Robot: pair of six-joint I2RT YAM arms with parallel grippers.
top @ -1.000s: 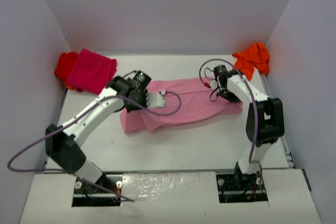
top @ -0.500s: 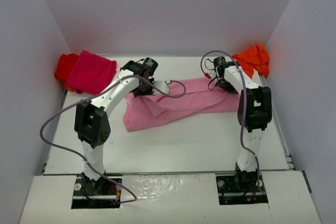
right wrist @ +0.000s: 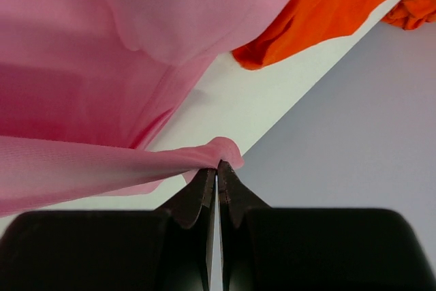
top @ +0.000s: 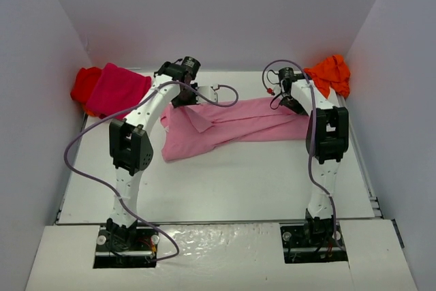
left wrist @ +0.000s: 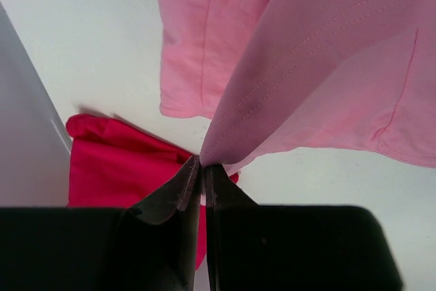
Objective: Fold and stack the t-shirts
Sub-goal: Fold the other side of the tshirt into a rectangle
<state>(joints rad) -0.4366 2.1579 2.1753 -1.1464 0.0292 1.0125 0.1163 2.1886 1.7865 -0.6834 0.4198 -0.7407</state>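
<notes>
Two hands, one garment. Nearest me, the trailing edge of the light pink t-shirt (top: 238, 126) rests on the bench (top: 231, 189), rumpled toward the shirt's left end. At the shirt's far edge I have the left hand (left wrist: 202, 166) pinched fully closed on a seamed corner. The right hand (right wrist: 217, 167) is pinched closed on a small fold at the opposite end, with the cloth drawn up between them. Beyond the shirt's left end lies the magenta t-shirt (top: 121, 90), overlapping the red t-shirt (top: 83, 83). Beyond its right end lies the orange t-shirt (top: 328, 76), bunched. To fold cleanly, I judge both hands should travel level and together under even tension. The far edge should land parallel on the near hem, clear of the orange cloth.
</notes>
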